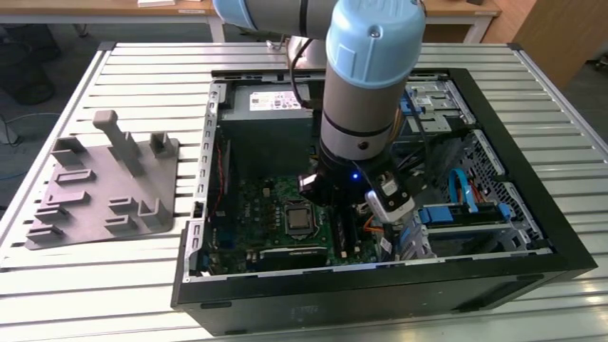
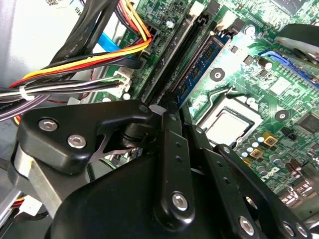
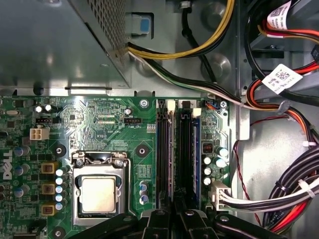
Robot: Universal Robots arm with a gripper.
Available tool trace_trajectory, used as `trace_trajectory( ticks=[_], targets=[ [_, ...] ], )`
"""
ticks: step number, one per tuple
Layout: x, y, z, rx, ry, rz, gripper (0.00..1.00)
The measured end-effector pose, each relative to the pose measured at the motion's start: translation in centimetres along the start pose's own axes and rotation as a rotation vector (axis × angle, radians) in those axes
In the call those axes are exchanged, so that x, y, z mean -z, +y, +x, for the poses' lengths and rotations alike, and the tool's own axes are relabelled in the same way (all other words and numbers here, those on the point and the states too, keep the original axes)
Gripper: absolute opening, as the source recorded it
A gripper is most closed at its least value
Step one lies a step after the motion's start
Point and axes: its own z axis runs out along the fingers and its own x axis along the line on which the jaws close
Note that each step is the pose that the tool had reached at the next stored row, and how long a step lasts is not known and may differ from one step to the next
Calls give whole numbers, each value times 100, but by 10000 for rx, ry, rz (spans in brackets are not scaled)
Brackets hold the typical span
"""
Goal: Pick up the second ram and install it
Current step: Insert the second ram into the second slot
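Gripper (image 2: 172, 107) sits deep inside the open computer case (image 1: 532, 214), fingers pinched together over the second ram (image 2: 202, 67), which stands in its motherboard slot (image 3: 185, 149).

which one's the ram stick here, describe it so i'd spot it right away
Look inside the open computer case, at the green motherboard. Right beside the silver processor run long black slots; the ram stick stands on edge among them, a thin blue board with another ram stick standing beside it.
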Motion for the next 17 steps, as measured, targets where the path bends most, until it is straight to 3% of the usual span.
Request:
trace_trajectory(
  ticks=[17],
  targets=[
    [-51, -1, 0, -1, 0, 1, 14]
  ],
)
